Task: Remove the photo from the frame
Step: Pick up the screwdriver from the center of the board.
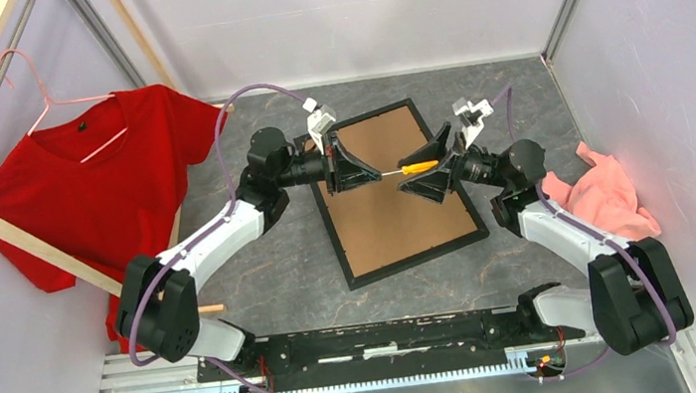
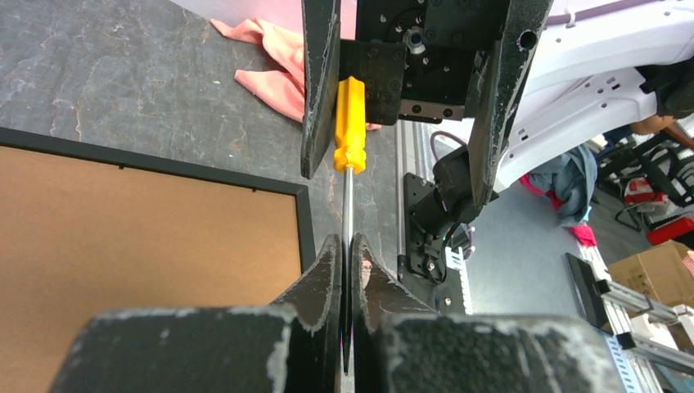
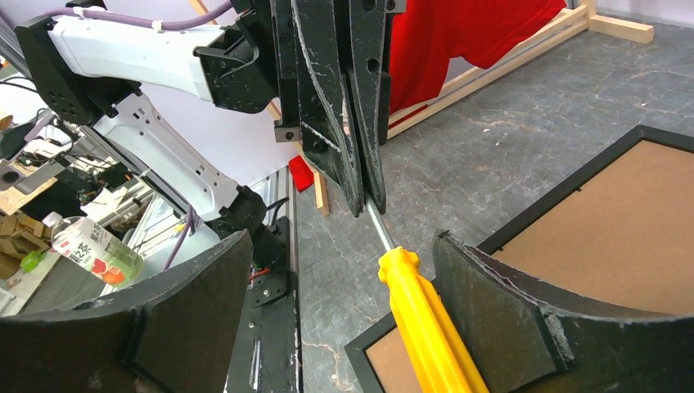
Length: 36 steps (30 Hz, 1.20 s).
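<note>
The left gripper clamps the screwdriver by its metal shaft; the right gripper stands spread around its yellow handle; the frame lies flat beneath both (brown backing upward).

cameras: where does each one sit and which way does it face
top external: above and behind, looking down on the frame; shows both arms, left gripper shut on the screwdriver, right gripper open round its handle.
left wrist: on that wrist, faces the right gripper; own shut fingers show.
right wrist: on that wrist, faces the left gripper; own open fingers show.
shared by both wrist views: screwdriver, a frame corner.
</note>
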### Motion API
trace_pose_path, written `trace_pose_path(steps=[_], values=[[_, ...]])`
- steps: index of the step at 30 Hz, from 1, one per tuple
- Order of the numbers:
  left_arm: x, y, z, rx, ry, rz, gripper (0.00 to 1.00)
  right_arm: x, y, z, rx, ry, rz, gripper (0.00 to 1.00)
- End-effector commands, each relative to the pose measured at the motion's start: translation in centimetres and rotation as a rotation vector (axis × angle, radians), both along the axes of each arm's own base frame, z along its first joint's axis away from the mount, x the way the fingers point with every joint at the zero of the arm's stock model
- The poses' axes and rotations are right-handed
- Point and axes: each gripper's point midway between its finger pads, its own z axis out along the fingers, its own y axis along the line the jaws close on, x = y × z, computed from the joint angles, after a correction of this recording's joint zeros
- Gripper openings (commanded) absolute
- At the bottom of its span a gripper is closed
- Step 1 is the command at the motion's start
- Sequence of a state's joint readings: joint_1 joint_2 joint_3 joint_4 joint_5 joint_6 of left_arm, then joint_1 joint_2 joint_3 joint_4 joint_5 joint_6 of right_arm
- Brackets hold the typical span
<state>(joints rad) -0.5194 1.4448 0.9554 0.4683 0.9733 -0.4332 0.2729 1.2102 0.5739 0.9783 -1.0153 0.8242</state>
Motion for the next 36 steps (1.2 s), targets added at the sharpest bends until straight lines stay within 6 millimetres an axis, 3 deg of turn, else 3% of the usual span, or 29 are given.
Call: trace_pose_path(steps=[1,8,20,36], values=[[0.6,0.2,1.2,-0.062,-0.012,0.050,0.02,-1.4,-0.3,2.0,0.067,-0.083,0.007,0.86],[0.0,0.5,1.2,-0.101,0.004,0.023,0.02,-2.2,-0.4,2.4,0.082,-0.111,0.025,0.86],[-1.2,0.5,1.7,-0.136,0.006,-0.034,0.02,-1.2,-0.2,1.3,0.054,-0.079,0.016,0.87],[-0.4,-0.3,0.8,-0.106,0.015,-0.017,0.02,-2.5,0.4,2.0,0.073,-0.080,0.058,0.84]])
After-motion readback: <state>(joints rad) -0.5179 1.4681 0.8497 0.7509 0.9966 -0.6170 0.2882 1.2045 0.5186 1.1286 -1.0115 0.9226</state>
